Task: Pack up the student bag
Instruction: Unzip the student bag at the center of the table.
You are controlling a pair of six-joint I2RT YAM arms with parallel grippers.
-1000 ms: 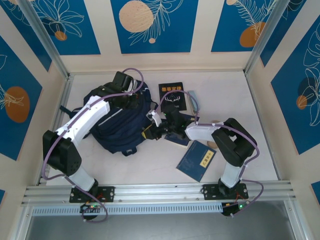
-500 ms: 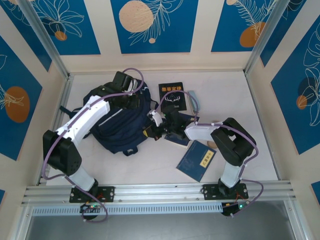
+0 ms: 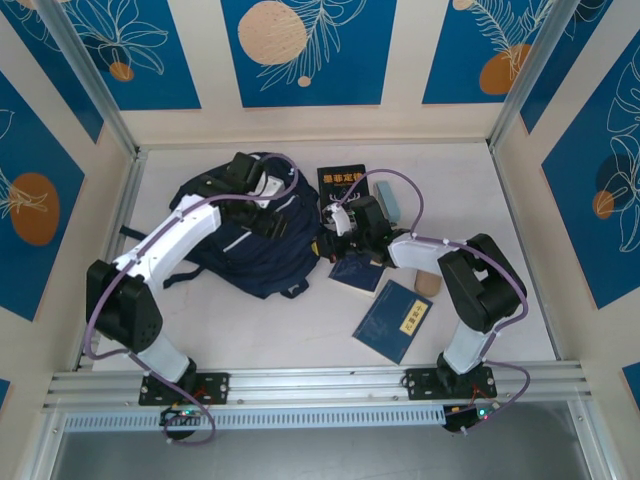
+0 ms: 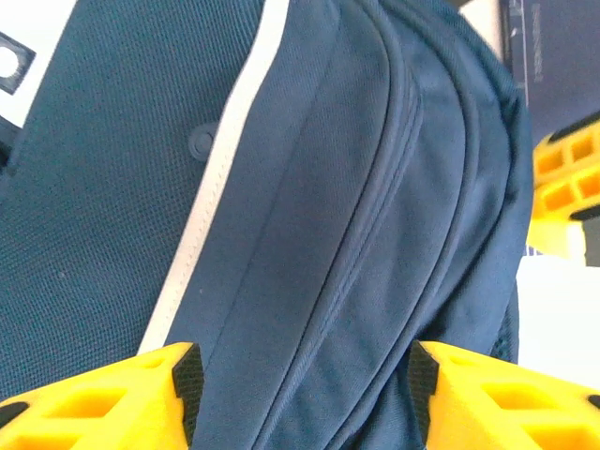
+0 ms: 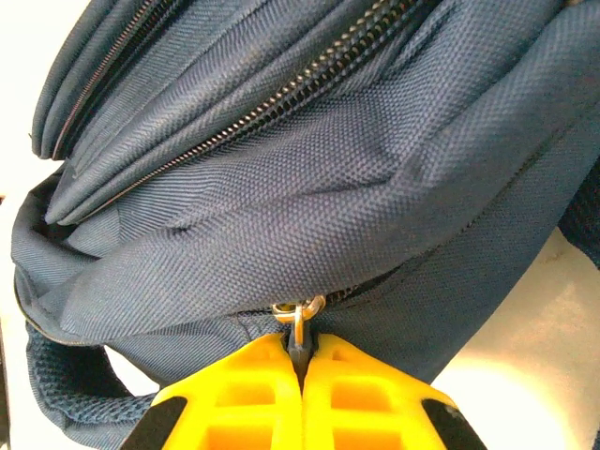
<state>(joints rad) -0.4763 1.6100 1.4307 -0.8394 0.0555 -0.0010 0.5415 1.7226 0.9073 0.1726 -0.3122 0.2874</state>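
Left claw [image 3: 270, 210] is hanging over the upper middle of the student bag [image 3: 235, 240], which is lying flat on the left half of the bench [image 3: 260, 325]. In the left wrist view its yellow fingers [image 4: 112, 398] are standing well apart on either side of a ridge of navy fabric, gripping nothing; can't tell if the pads are touching the cloth. Right claw [image 5: 302, 375] is sitting at the bag's right edge, jaws pressed fully together on the small metal zip pull [image 5: 298, 323], fabric bunching up above it. Step in hand is looking like opening a zip so the books can go in. To do it well, left claw should be pinching or pressing down the fabric close to the zip line before the right one is pulling, otherwise the whole bag is likely sliding across the bench instead of the slider running. Right claw should be pulling along the teeth and following their curve, not lifting away; the tab is thin and probably slipping out under a sideways tug. Further right, a black book [image 3: 343, 188], a small navy book [image 3: 357, 270] and a larger navy book [image 3: 393, 320] are lying near the bag's right side, so the pulling arm should be steering clear of them
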